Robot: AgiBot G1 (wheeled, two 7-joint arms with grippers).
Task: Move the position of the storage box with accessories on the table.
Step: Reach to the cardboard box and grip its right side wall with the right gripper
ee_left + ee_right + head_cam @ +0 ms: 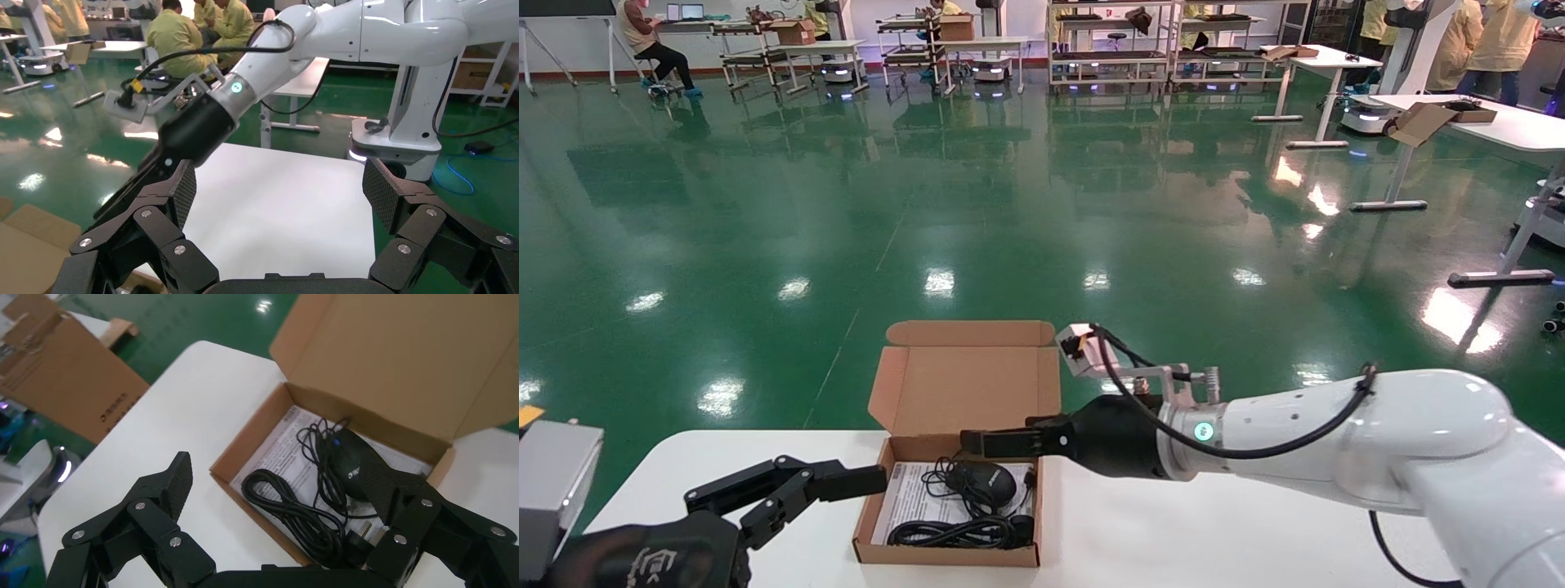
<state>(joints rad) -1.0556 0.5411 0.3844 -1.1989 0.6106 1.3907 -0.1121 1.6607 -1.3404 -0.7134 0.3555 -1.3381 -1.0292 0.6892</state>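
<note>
while lid stands open, storage box (948, 506) with mouse (982, 483) and leaflet (910, 494) sits mid-tabletop (1214, 531) toward far edge; right gripper (993, 443) spread wide above its right side, left gripper (797, 490) wide beside; not yet grasped or moved.

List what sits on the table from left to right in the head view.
left tool → white leaflet in the storage box → black mouse on the leaflet → right tool reaching in over the box's far right side → bare table.
</note>
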